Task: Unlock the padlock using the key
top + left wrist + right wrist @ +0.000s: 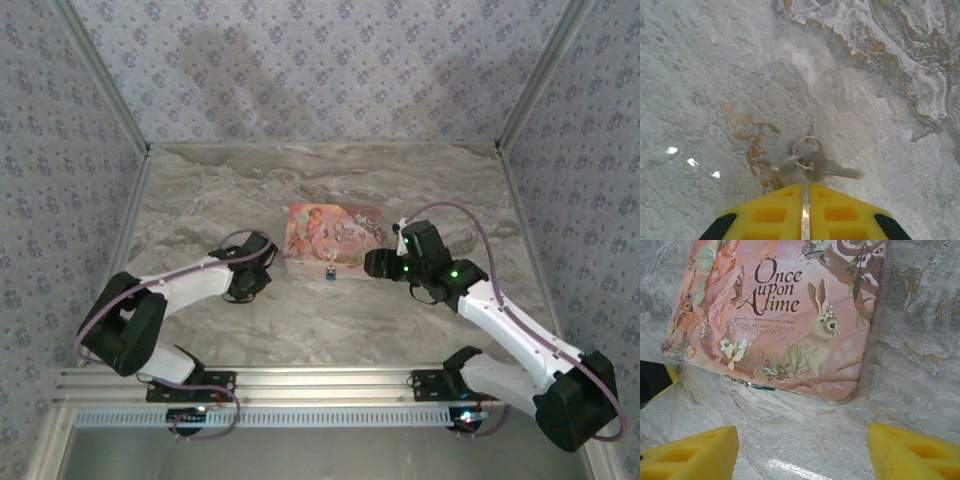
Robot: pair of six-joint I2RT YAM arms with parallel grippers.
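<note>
Padlock point(329, 272), tiny and blue-teal, sits at the front edge of the pink illustrated box point(790, 315). My left gripper point(805, 186) is pinched narrow, with the pale silvery metal key point(815, 165) just beyond its tips on the marble table point(715, 75). My right gripper point(803, 432) spreads wide before the box.

The lid of the pink box point(790, 315) carries the title "Once upon A time" in large, dark, curly letters. Under it is a small printed line that seems to read "HAND PAINTED OIL CLIPART", and below that a tiny cursive line too fine to make out. From the top camera the small lettering is only a blur.
</note>
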